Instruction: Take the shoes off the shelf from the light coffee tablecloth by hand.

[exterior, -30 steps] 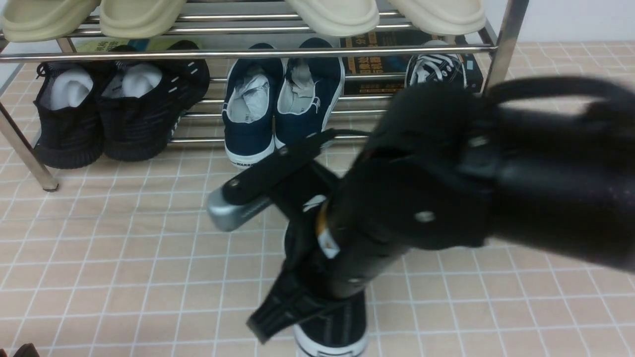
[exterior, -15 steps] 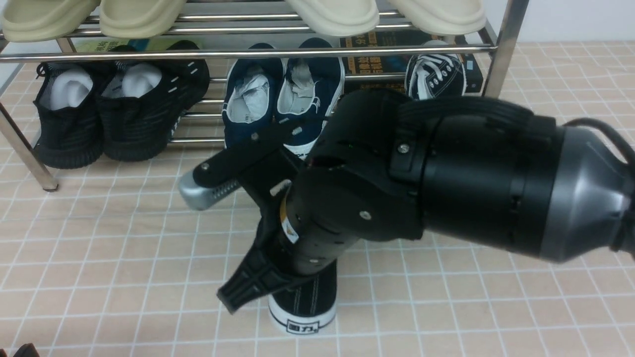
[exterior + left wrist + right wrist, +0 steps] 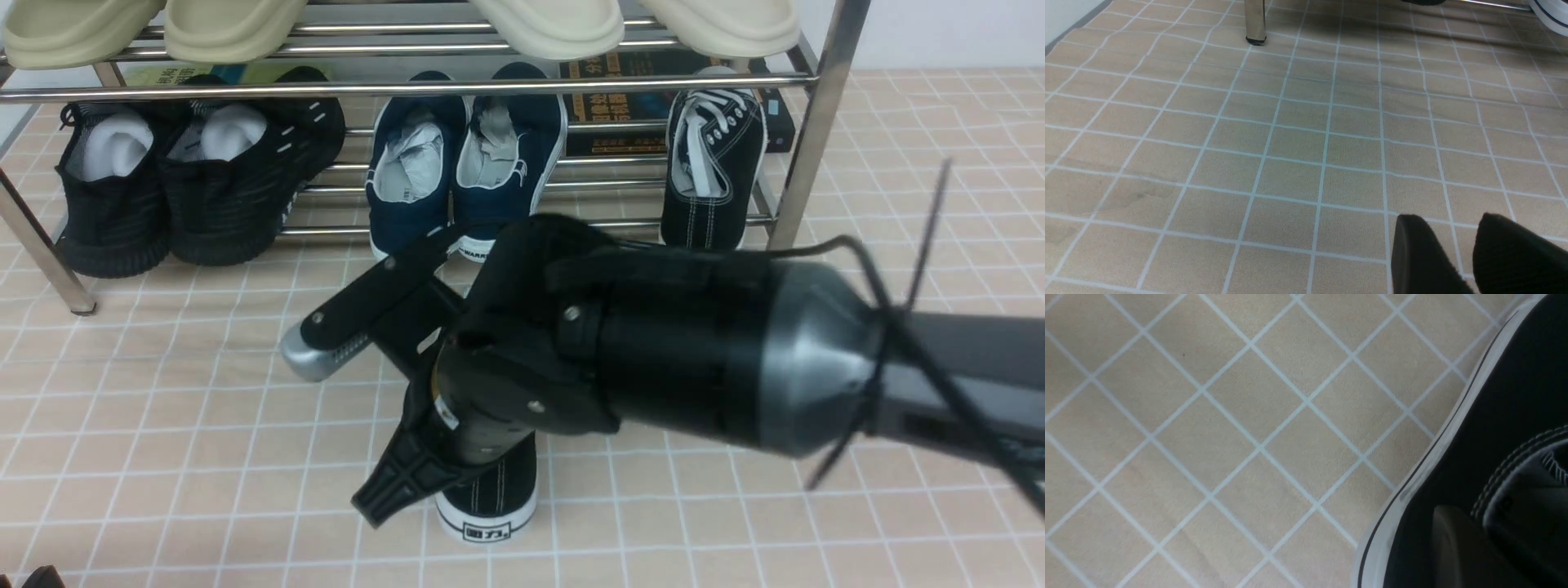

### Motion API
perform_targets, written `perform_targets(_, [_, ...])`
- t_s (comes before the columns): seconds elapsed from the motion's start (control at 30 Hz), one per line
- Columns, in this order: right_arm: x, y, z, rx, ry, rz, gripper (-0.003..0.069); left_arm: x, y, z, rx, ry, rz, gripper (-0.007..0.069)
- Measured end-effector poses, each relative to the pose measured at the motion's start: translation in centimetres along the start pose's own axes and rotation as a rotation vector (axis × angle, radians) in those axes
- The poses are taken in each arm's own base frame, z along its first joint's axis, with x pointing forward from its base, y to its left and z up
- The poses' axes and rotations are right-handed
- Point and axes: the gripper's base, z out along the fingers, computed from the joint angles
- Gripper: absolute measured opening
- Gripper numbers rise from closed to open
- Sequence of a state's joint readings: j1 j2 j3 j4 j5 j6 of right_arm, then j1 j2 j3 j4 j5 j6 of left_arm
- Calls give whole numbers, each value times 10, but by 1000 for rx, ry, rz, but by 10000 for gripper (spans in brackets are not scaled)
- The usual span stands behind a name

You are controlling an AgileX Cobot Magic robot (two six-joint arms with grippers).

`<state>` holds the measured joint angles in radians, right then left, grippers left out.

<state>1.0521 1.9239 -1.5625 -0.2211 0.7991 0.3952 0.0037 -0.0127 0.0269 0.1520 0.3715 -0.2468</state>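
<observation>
Near shoe (image 3: 487, 500): 1 of the pair is out on the tablecloth (image 3: 163, 408), near the middle of the scene and well clear of the shelf (image 3: 804, 163), with its heel towards me. Whether the sole rests on the cloth or hangs just above it, I cannot tell.
Far shoe (image 3: 712, 163): it lies on the lower tier at the right end, just beside the right leg, with its toe pointing away.
Right gripper (image 3: 441, 457): it is bent down over the near shoe and covers the shoe's front half. Its own bulk hides the jaws, and the wrist view gives only a blurred dark shape against the shoe's collar. I cannot tell whether it is pinching the shoe or free of it.
Why from above: I reckon the collar is the only rim worth pinching, and open cloth leaves room for shoe number 2.
Left gripper (image 3: 1453, 232): it is low over bare cloth on the left, fingers a little apart with nothing between them. It looks parked out of the way.
Look of the shoes: black canvas, white stitching, a white-banded sole and a black heel label. The far one shows white laces.
Neighbours: the navy pair (image 3: 465, 155) and the black knit pair (image 3: 196, 171) are further left on the same tier, and neither is wanted.
Progress: by my judgement 1 of 2 is off the shelf.
</observation>
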Motion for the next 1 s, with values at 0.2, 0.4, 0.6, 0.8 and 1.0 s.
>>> perform_targets(0.2, [2, 2, 17, 3, 12, 33, 37, 0, 0, 0, 0, 0, 0, 240])
perform_targets(0.4, [2, 3, 20, 3, 5, 46, 181, 0, 0, 0, 0, 0, 0, 240])
perform_targets(0.6, [-10, 2, 6, 19, 3, 54, 411, 0, 0, 0, 0, 0, 0, 240])
perform_targets(0.8, [-32, -9, -47, 90, -23, -9, 418, 0, 0, 0, 0, 0, 0, 240])
perform_targets(1.0, [-39, -38, -131, 261, -84, -121, 83, 0, 0, 0, 0, 0, 0, 240])
